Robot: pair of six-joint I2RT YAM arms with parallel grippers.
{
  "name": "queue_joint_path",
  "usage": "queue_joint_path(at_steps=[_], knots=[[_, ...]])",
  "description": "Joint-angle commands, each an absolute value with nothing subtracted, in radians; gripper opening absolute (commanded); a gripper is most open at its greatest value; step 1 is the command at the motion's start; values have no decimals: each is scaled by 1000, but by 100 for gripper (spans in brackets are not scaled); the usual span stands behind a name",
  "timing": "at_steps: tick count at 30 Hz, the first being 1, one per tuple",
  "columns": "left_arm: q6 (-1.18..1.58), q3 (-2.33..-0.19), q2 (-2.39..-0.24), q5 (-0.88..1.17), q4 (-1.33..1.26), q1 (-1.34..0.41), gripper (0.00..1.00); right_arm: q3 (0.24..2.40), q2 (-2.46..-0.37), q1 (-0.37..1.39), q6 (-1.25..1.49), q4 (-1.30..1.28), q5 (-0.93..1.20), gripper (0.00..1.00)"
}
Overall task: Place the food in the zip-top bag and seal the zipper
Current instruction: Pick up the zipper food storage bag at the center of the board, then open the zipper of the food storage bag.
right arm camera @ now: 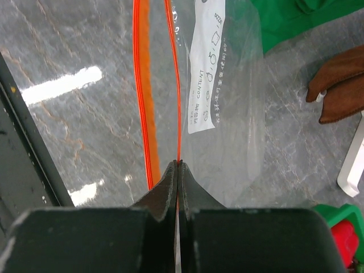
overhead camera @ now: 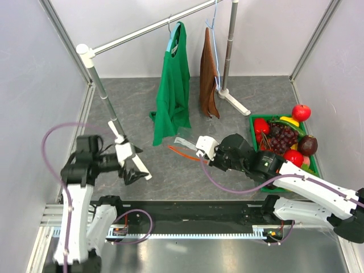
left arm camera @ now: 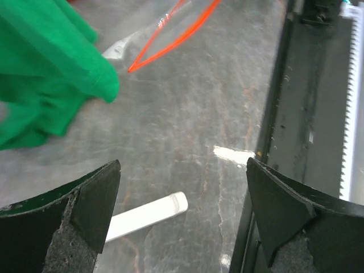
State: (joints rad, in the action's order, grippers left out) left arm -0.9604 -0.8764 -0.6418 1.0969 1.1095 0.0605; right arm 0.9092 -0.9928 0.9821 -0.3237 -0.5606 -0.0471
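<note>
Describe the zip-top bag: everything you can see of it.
The zip-top bag is clear, crinkly plastic with a white printed label on one face. Its orange-red zipper is open, with the two tracks running apart. The right gripper is shut on one track. The bag stretches away from the gripper over the grey table, its far end near the green shirt. No fruit shows inside. I cannot tell whether it rests on the table.

- A grey marbled desk [overhead camera: 131,96] is enclosed by white wall panels [overhead camera: 273,34].
- A metal rack [overhead camera: 142,31] is stood on it, hung with a green shirt [overhead camera: 173,91] and a brown cloth [overhead camera: 209,79].
- Light is reflected off the desk in bright patches [right arm camera: 62,85].
</note>
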Motion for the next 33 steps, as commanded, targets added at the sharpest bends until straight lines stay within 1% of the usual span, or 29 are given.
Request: queue_joint_path(at_steps=[1, 2, 3, 4, 6, 7, 8, 9, 10, 11, 12, 13, 14, 16, 19, 21, 23, 27, 33], knots=[[-864, -865, -795, 970, 933, -115, 96, 905, -957, 971, -383, -629, -34, 0], [-853, -830, -789, 927, 902, -202, 96, 907, -956, 971, -396, -638, -40, 0], [-810, -804, -760, 907, 814, -247, 96, 901, -950, 971, -408, -637, -41, 0], [-781, -780, -744, 881, 774, -355, 95, 897, -933, 973, -435, -637, -41, 0], [-698, -723, -720, 773, 675, -486, 94, 882, -911, 971, -460, -638, -35, 0], [-674, -710, -701, 735, 642, -626, 91, 876, -888, 971, -475, -640, -34, 0], [-646, -690, -690, 638, 609, -699, 90, 871, -875, 971, -500, -641, -34, 0], [-606, -683, -677, 583, 577, -769, 88, 858, -862, 971, -517, -644, -34, 0], [-594, -675, -648, 527, 492, -896, 84, 848, -836, 971, -532, -643, -28, 0], [-589, -664, -640, 420, 453, -949, 81, 841, -822, 971, -549, -631, -25, 0], [-581, -663, -632, 372, 405, -997, 79, 819, -807, 971, -587, -620, -5, 0], [-581, -667, -637, 324, 364, -1040, 74, 809, -778, 971, -610, -612, -2, 0], [-587, -687, -664, 242, 294, -1116, 72, 796, -764, 971, -641, -589, -2, 0], [-601, -718, -707, 171, 237, -1196, 67, 758, -727, 971, -740, -566, 46, 0], [-623, -779, -807, 89, 150, -1235, 64, 712, -684, 971, -877, -508, 77, 0], [-600, -830, -891, 29, 146, -1236, 60, 693, -672, 971, -923, -462, 110, 0], [-560, -856, -925, -35, 150, -1236, 57, 693, -672, 971, -972, -442, 164, 0], [-529, -847, -949, -61, 159, -1238, 57, 701, -689, 971, -1025, -428, 204, 0], [-495, -847, -965, -97, 169, -1238, 56, 706, -658, 969, -1156, -433, 276, 0]])
